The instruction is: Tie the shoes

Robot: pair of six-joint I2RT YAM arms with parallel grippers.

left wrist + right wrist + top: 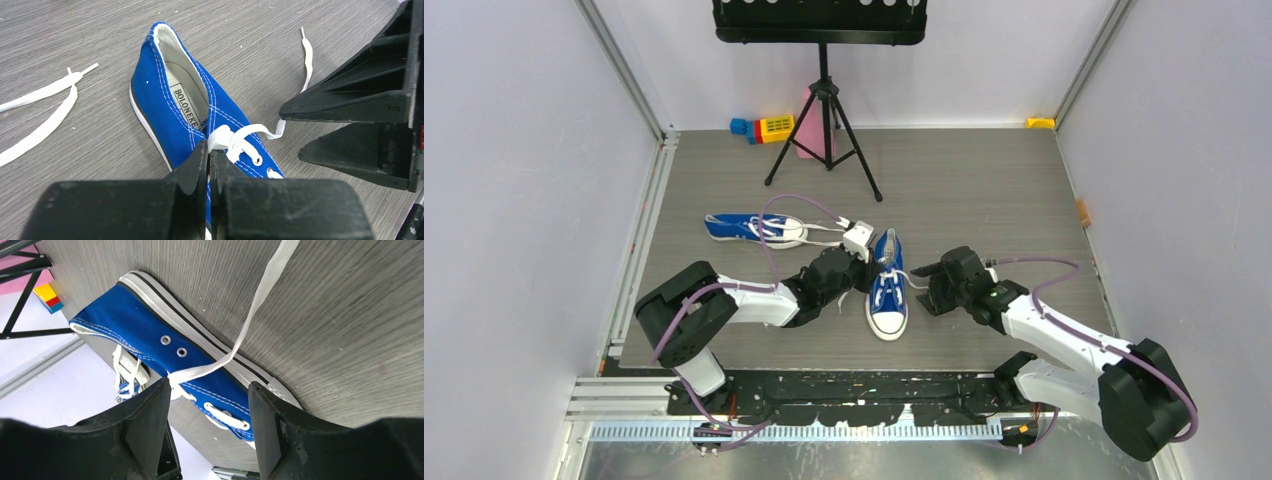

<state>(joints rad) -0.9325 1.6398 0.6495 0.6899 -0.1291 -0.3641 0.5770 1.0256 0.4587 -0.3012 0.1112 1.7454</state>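
Two blue canvas sneakers with white laces lie on the grey table. The near shoe (888, 290) points its white toe at the arms. The far shoe (754, 228) lies to its left, laces loose. My left gripper (871, 262) is at the near shoe's left side. In the left wrist view it (209, 150) is shut on the white lace (222, 137) at the top eyelets of the shoe (172, 107). My right gripper (921, 285) is open at the shoe's right side. In the right wrist view it (207, 400) straddles the other lace end (250, 325), above the shoe (130, 327), without touching it.
A black music stand on a tripod (824, 130) stands at the back. A coloured toy block (764, 127) and a pink object (807, 135) lie by its legs. A yellow piece (1041, 122) sits in the far right corner. The far shoe's loose laces (40, 115) trail on the table.
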